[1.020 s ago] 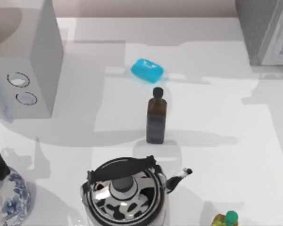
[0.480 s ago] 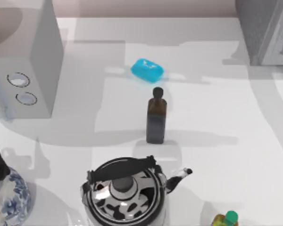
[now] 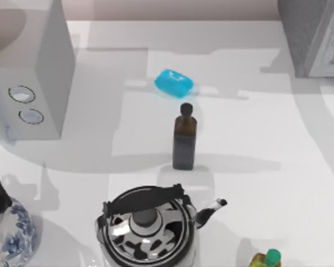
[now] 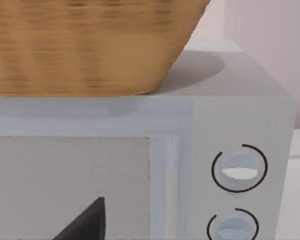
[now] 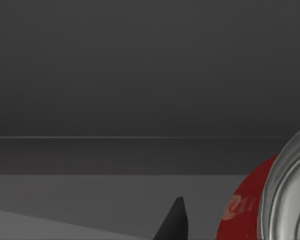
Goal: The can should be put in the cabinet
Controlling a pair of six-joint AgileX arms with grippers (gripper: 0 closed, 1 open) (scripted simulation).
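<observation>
Red can inside a dark grey interior at the right wrist; cabinet at the table's far right.

Right wrist view: the can (image 5: 247,207), red with a silver rim, sits by one dark fingertip (image 5: 172,222); its pale lettering is unreadable, finger state cannot be told. Left wrist view: one dark fingertip (image 4: 87,222) faces the white box (image 4: 240,120), two unlabelled dials, wicker basket (image 4: 90,45) on top. Top view: kettle (image 3: 147,228), brown bottle (image 3: 184,139), blue soap (image 3: 173,82), cabinet (image 3: 300,33).

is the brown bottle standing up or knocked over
Upright. In the top view the brown bottle stands on its base on the table, black cap uppermost.
</observation>
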